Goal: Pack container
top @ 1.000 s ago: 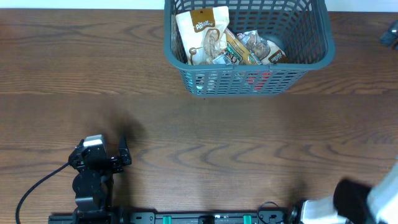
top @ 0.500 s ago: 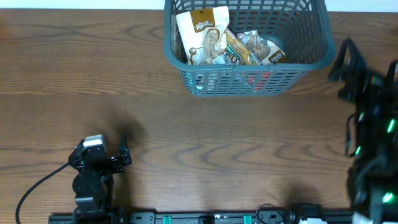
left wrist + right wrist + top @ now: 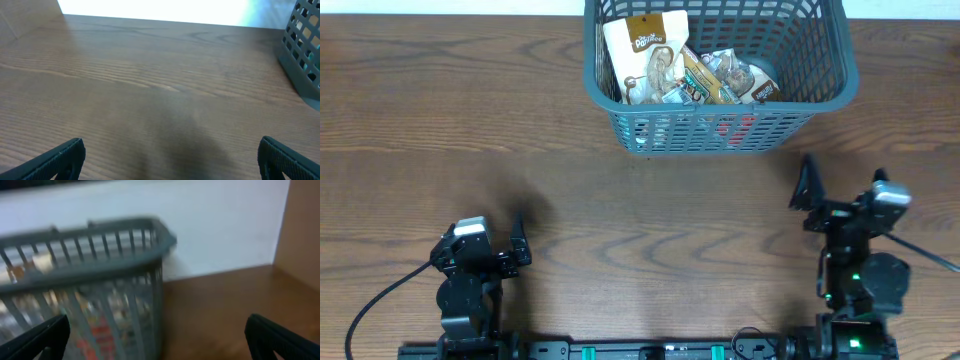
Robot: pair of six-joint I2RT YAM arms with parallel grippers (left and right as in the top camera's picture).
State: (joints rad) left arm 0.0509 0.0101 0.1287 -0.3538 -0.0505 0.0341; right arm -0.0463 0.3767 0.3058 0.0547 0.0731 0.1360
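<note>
The container, a dark grey-blue slotted basket, stands at the table's far edge, centre-right. In it lie several snack packets: a tan pouch on the left and crumpled ones on the right. My left gripper rests open at the front left, far from the basket, with only bare wood between its fingers. Its own view catches a corner of the container at the far right. My right gripper is open and empty, below the basket's right corner. Its blurred view has the container ahead on the left.
The brown wooden table stretches between both arms and the basket. A black rail runs along the front edge, and a cable loops from the left arm. A white wall rises behind the basket.
My right arm has swept in from the right edge and now sits at the front right, facing the basket. The left arm and the basket have not moved.
</note>
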